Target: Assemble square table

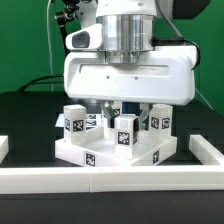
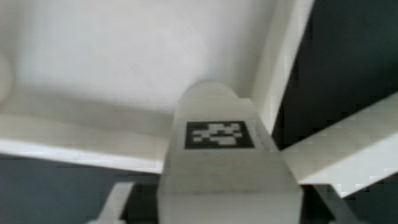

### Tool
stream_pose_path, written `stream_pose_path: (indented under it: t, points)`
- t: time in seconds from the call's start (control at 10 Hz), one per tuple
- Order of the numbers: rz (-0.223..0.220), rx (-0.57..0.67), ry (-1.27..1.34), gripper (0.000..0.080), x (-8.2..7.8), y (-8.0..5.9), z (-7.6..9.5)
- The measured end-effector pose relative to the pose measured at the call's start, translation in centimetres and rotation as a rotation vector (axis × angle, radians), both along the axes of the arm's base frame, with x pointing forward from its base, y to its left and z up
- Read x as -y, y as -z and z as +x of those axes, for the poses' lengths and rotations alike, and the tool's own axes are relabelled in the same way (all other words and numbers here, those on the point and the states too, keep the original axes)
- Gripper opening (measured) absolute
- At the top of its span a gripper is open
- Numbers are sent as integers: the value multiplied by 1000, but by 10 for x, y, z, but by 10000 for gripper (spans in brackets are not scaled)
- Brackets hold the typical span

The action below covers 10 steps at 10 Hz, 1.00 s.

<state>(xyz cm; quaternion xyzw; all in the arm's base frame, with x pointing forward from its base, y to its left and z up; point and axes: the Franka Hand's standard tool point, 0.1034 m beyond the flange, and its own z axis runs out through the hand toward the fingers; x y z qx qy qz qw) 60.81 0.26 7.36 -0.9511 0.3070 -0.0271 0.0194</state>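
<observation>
The square table's white slab (image 1: 100,155) lies on the black surface with several white tagged legs standing on it: one at the exterior view's left (image 1: 75,122), one in front (image 1: 124,135), one at the right (image 1: 160,122). My gripper (image 1: 112,108) hangs straight down among them, its fingertips on either side of the front leg. In the wrist view a white leg (image 2: 217,160) with a black-and-white tag fills the space between my fingers (image 2: 121,205), and my gripper (image 2: 217,212) is shut on it. Behind the leg lies the slab (image 2: 107,70) with its raised rim.
A long white rail (image 1: 110,182) edges the black work surface (image 1: 30,110) in front, with rail ends at the exterior view's left (image 1: 5,148) and right (image 1: 205,150). Another white bar (image 2: 347,155) lies close beside the held leg.
</observation>
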Motion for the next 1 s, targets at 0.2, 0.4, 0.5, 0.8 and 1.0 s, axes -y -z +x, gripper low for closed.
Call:
stream_pose_path:
  t: [0.2,0.4,0.5,0.8,1.0]
  points:
    - [20,2,208,290,2,0,0]
    - [33,-2,400,290,3,0,0]
    - [36,-4,451,290,3,0,0]
    - [50,-8,650,290,2,0,0]
    - [59,-12,773,290,-1,0,0]
